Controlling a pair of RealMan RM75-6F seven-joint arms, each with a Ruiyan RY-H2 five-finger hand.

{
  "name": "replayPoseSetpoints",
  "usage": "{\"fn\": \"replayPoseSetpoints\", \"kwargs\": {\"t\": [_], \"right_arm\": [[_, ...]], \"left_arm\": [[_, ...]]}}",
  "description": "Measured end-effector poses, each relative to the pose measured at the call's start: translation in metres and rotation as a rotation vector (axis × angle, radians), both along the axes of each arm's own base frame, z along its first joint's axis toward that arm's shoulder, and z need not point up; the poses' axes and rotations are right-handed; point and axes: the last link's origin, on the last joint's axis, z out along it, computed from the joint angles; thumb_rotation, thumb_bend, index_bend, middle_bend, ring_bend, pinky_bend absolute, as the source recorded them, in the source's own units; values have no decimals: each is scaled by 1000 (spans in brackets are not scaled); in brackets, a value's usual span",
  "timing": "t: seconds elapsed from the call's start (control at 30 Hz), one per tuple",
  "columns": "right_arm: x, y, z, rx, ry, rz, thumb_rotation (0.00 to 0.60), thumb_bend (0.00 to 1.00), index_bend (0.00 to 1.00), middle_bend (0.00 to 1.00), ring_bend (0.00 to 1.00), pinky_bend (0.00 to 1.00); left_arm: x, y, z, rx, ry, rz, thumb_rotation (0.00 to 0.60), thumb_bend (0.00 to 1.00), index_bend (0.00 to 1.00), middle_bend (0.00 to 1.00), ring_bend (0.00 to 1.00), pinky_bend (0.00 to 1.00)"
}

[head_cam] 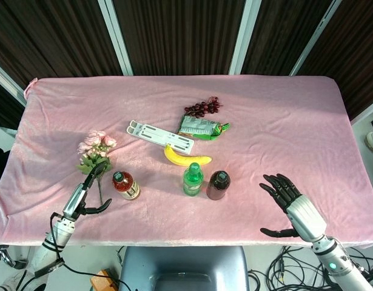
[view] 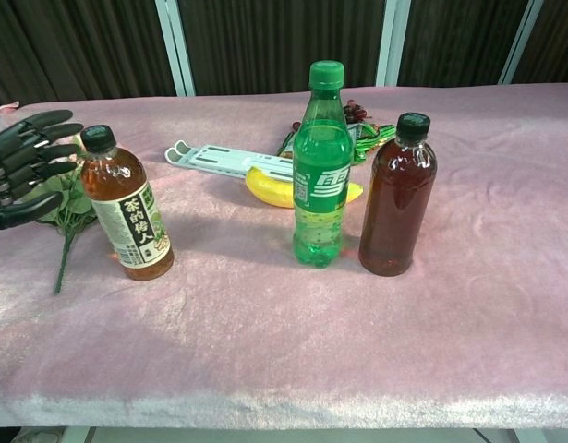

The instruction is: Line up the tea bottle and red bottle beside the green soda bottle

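Now | left hand (view: 20,166) spread beside tea bottle (view: 126,205) | flowers (head_cam: 95,156) seemingly behind | right hand (head_cam: 292,209) spread, empty

A pink-clothed table (head_cam: 307,121) carries tea bottle (head_cam: 125,185), green soda bottle (head_cam: 193,179), red bottle (head_cam: 218,185), banana (head_cam: 186,158), flowers (head_cam: 96,154).

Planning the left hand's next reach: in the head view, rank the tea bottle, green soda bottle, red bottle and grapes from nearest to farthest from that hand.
From the left hand:
1. Tea bottle, just to its right.
2. Green soda bottle, mid-table.
3. Red bottle, right beside the soda.
4. Grapes, far back, right of centre.
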Motion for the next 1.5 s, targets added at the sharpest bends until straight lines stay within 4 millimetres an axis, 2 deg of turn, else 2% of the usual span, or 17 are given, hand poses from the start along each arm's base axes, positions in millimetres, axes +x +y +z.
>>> {"fn": "replayPoseSetpoints", "kwargs": {"t": [0.53, 0.7, 0.97, 1.1, 1.23, 1.3, 1.37, 1.5], "right_arm": [[-1, 4, 2, 17, -11, 1, 600, 222, 0, 0, 0, 112], [-1, 5, 3, 27, -13, 0, 600, 222, 0, 0, 0, 112], [-3, 7, 5, 23, -17, -7, 600, 221, 0, 0, 0, 112], [-3, 8, 5, 30, -20, -4, 600, 221, 0, 0, 0, 112], [-3, 8, 5, 39, -21, -3, 600, 221, 0, 0, 0, 112], [-3, 9, 5, 43, -21, -1, 600, 221, 0, 0, 0, 112], [-2, 9, 4, 48, -20, 0, 600, 221, 0, 0, 0, 112], [-2, 9, 3, 57, -17, 0, 600, 221, 0, 0, 0, 112]], "left_arm": [[8, 18, -30, -95, 41, 21, 600, 308, 1, 4, 0, 31], [12, 27, -37, -120, 59, 29, 600, 309, 132, 81, 10, 72], [21, 35, -49, -168, 89, 18, 600, 306, 143, 114, 37, 117], [23, 36, -50, -162, 96, 23, 600, 306, 197, 234, 108, 181], [23, 41, -51, -144, 89, 51, 600, 328, 451, 482, 321, 323], [23, 42, -51, -138, 82, 68, 600, 369, 534, 573, 390, 378], [24, 44, -51, -134, 71, 85, 600, 417, 575, 616, 425, 412], [28, 45, -52, -117, 68, 86, 600, 472, 605, 638, 440, 447]]}}
